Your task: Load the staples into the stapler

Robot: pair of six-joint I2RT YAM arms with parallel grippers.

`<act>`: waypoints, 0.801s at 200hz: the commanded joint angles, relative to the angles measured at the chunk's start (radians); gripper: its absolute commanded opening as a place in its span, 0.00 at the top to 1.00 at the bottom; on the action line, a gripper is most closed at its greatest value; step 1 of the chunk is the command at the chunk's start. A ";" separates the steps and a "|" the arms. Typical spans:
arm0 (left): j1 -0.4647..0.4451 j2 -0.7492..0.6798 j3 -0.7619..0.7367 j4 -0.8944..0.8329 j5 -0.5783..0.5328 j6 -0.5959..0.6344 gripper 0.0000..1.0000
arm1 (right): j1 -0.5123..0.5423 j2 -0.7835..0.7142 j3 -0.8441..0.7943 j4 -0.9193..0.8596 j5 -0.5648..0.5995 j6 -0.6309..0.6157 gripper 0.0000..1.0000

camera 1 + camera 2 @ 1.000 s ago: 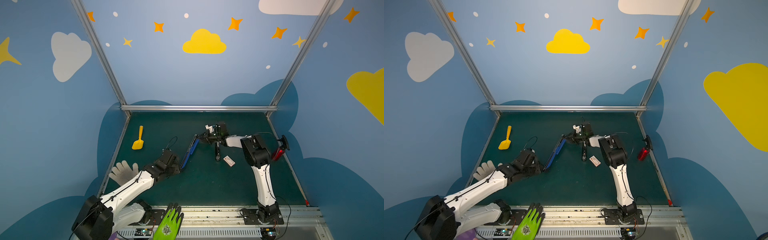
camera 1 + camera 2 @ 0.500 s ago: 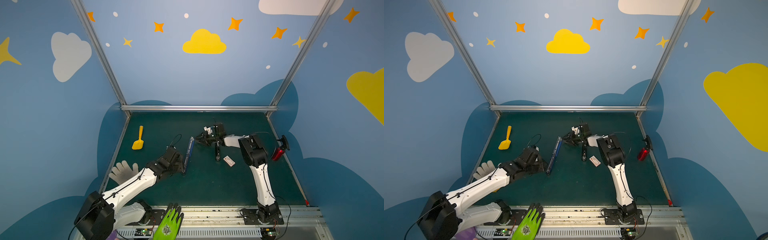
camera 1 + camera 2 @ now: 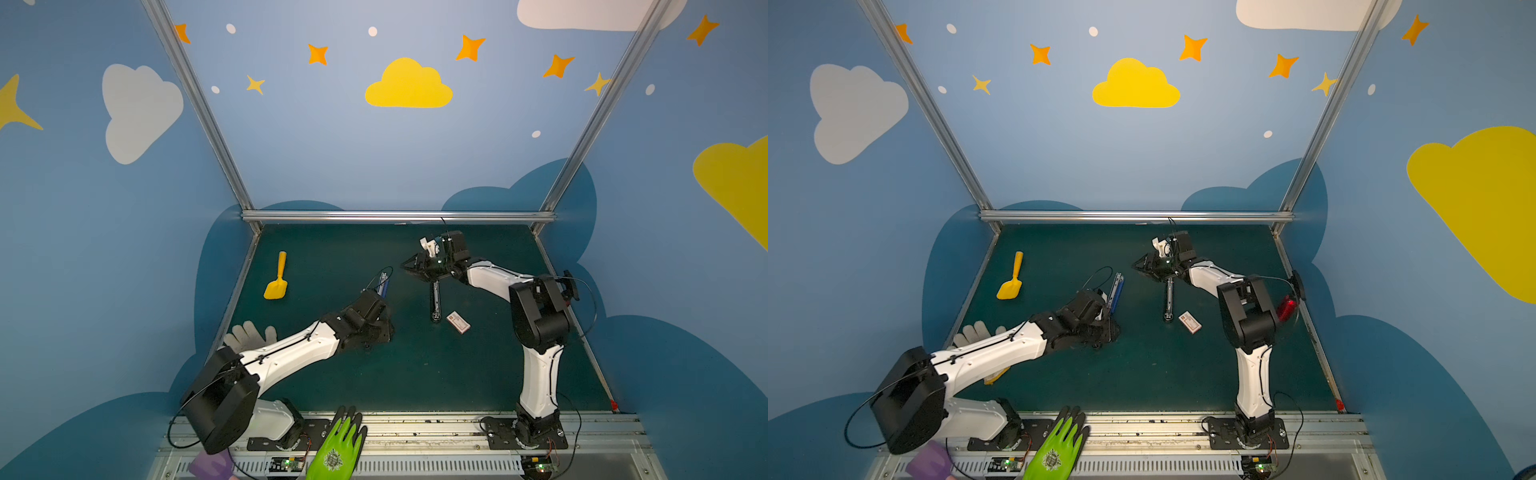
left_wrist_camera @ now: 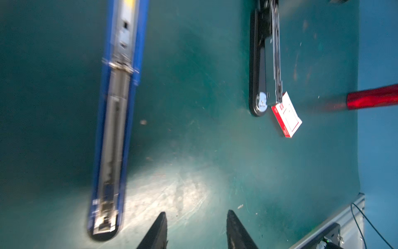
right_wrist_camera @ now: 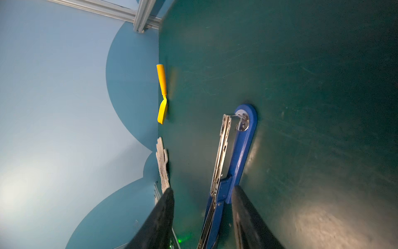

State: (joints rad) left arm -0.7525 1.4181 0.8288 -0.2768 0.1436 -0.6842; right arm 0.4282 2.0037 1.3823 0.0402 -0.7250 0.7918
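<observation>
A blue stapler (image 3: 384, 284) (image 3: 1116, 291) (image 4: 116, 129) (image 5: 238, 151) lies opened out on the green mat, its silver magazine showing. My left gripper (image 4: 197, 224) is open and empty, with the stapler's end just beside one finger; in both top views the wrist hides that end. My right gripper (image 3: 405, 266) (image 3: 1136, 266) (image 5: 202, 207) is open a little way off the stapler's far end. A black stapler (image 3: 435, 299) (image 3: 1168, 299) (image 4: 258, 64) lies below it. The staples box (image 3: 458, 323) (image 3: 1190, 323) (image 4: 286, 115), white with a red label, lies by the black stapler's tip.
A yellow scoop (image 3: 276, 278) (image 5: 162, 94) and a pale knit glove (image 3: 249, 334) (image 5: 162, 163) lie by the left wall. A red object (image 3: 1285, 307) (image 4: 372, 97) is at the right edge. A green glove (image 3: 338, 444) hangs over the front rail.
The right gripper opened, let go of the blue stapler's far end and drew back. The stapler came down from its slant onto the mat. The left arm moved right over its near end.
</observation>
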 commanded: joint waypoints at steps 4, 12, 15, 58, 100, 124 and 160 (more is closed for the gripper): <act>-0.002 0.089 0.035 0.035 0.052 0.017 0.54 | -0.013 -0.083 -0.081 -0.064 0.013 -0.071 0.55; -0.003 0.115 0.047 0.025 0.037 0.017 0.54 | -0.020 -0.105 -0.109 -0.068 0.015 -0.077 0.55; -0.001 0.124 0.051 0.022 0.031 0.017 0.54 | -0.022 -0.115 -0.122 -0.068 0.015 -0.077 0.55; 0.022 0.201 0.072 -0.045 -0.108 -0.021 0.54 | -0.053 -0.240 -0.271 -0.078 0.015 -0.103 0.53; 0.091 0.184 0.053 -0.081 -0.211 -0.054 0.54 | -0.062 -0.347 -0.350 -0.128 0.029 -0.146 0.53; 0.163 0.170 0.037 -0.076 -0.210 -0.042 0.54 | -0.066 -0.388 -0.366 -0.158 0.037 -0.164 0.53; 0.269 0.168 0.042 -0.067 -0.248 -0.027 0.54 | -0.074 -0.433 -0.395 -0.165 0.035 -0.167 0.53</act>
State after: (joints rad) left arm -0.5442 1.6100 0.8742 -0.3256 -0.0441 -0.7189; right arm 0.3649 1.6119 1.0130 -0.0929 -0.6968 0.6479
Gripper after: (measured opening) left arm 0.463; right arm 0.472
